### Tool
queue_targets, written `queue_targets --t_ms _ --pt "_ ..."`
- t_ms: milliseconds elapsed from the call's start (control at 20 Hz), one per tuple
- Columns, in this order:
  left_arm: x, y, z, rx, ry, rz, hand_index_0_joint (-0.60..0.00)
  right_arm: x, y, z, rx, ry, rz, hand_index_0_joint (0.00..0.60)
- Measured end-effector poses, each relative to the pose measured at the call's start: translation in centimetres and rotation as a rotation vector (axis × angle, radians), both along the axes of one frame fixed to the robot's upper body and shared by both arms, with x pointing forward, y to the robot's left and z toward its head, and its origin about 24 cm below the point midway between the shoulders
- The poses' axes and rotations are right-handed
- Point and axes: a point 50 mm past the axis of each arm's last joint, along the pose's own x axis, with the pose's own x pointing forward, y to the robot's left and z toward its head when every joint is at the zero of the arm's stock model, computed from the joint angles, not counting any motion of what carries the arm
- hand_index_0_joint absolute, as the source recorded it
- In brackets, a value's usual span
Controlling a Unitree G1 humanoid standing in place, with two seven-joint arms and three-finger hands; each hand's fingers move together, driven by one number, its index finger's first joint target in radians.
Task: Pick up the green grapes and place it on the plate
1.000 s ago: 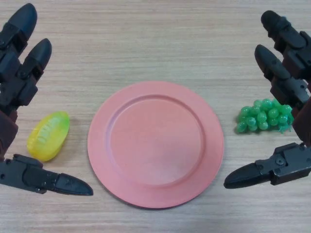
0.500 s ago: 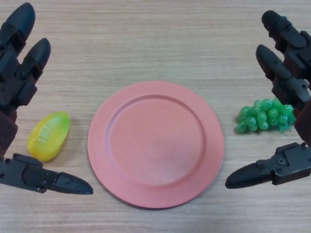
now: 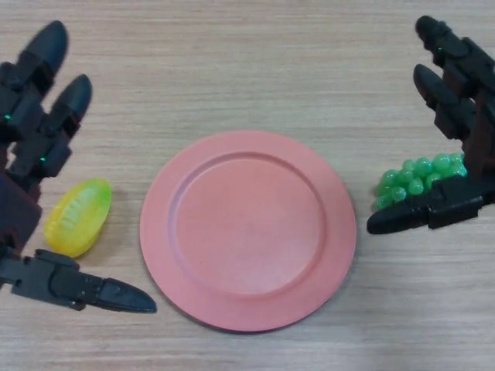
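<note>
Grapes (image 3: pixel 418 176) lie between the right hand's (image 3: pixel 472 139) wide-spread fingers (image 3: pixel 441 93) and its thumb, which covers their near edge, just beside the plate (image 3: pixel 247 230). Left hand (image 3: pixel 31 154) is wide too, high above and beside a yellow fruit (image 3: pixel 77 216).

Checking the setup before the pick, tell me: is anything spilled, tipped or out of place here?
Nothing stands out. The pink plate lies flat and bare, the green grapes sit bunched to its right beside the right hand, and a yellow-green fruit lies to its left by the left hand.
</note>
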Motion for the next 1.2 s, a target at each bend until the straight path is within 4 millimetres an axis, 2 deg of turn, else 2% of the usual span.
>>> queue_targets --t_ms 200,350,550,600,650,700,750,800,850,900,1200 --pt "-0.2 -0.3 0.1 0.000 -0.004 -0.018 0.000 2.7 -2.6 -3.4 -0.272 0.021 0.059 0.000" --pt "-0.3 -0.3 -0.1 -0.005 -0.002 -0.020 0.000 4.1 -4.3 -5.0 -0.513 0.040 0.070 0.000" --pt "-0.3 -0.3 -0.1 -0.007 -0.004 -0.019 0.000 6.1 -4.9 -6.7 -0.844 0.015 0.066 0.000" --pt "-0.3 -0.3 -0.1 -0.006 -0.004 -0.019 0.000 6.4 -4.9 -7.0 -0.859 0.027 0.083 0.000" --pt "-0.3 -0.3 -0.1 -0.007 -0.004 -0.019 0.000 6.5 -4.8 -7.1 -0.859 0.035 0.084 0.050" --pt "-0.3 -0.3 -0.1 -0.007 -0.004 -0.019 0.000 6.6 -4.9 -7.3 -0.856 0.037 0.077 0.200" --pt "-0.3 -0.3 -0.1 -0.007 -0.003 -0.019 0.000 6.6 -5.0 -7.3 -0.854 0.033 0.069 0.300" --pt "-0.3 -0.3 -0.2 -0.009 -0.002 -0.018 0.000 6.7 -5.0 -7.1 -0.846 0.017 0.043 0.452" --pt "-0.4 -0.3 -0.2 -0.011 0.000 -0.017 0.000 6.9 -5.2 -7.1 -0.836 0.007 0.013 0.551" --pt "-0.4 -0.2 -0.3 -0.014 0.002 -0.014 0.000 7.2 -5.7 -7.1 -0.845 -0.013 -0.070 0.600" --pt "-0.6 0.5 -0.2 -0.012 -0.015 0.022 0.000 7.5 -6.3 -7.6 -0.916 -0.014 -0.141 0.600"
